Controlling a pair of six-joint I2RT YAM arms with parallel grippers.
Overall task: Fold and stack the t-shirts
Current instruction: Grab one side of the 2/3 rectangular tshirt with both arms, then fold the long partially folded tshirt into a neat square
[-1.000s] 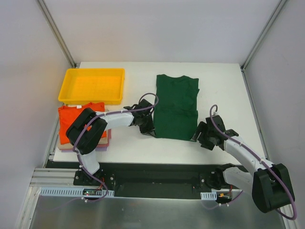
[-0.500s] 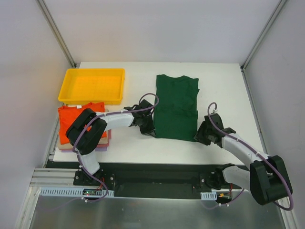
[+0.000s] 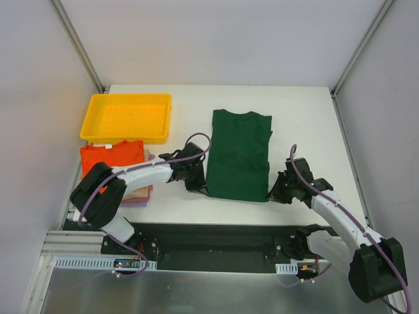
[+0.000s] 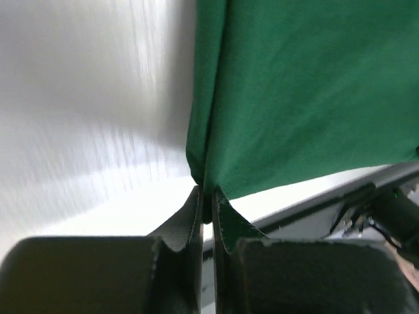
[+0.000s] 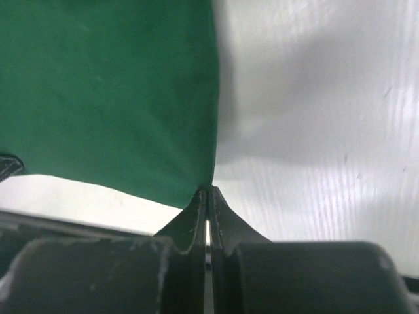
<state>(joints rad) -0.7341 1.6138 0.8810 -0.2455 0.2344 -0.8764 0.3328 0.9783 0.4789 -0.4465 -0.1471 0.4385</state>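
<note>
The dark green t-shirt (image 3: 239,154) lies folded lengthwise on the white table (image 3: 308,111), collar at the far end. My left gripper (image 3: 198,184) is shut on the shirt's near left corner; the left wrist view shows the green t-shirt (image 4: 308,91) pinched between the tips of the left gripper (image 4: 208,196). My right gripper (image 3: 273,190) is shut on the near right corner, and the green t-shirt (image 5: 105,91) meets the right gripper (image 5: 208,193) at its tips. An orange t-shirt (image 3: 110,156) tops a stack with beige and pale lilac shirts (image 3: 139,198) at the left.
A yellow plastic tray (image 3: 126,118) stands at the far left of the table, just behind the stack. The table's near edge and a black rail run right below both grippers. Grey walls enclose the table on three sides.
My right gripper moved in to the shirt's near right corner and shut on it. The left gripper and the green shirt shifted slightly left and toward the near edge.
</note>
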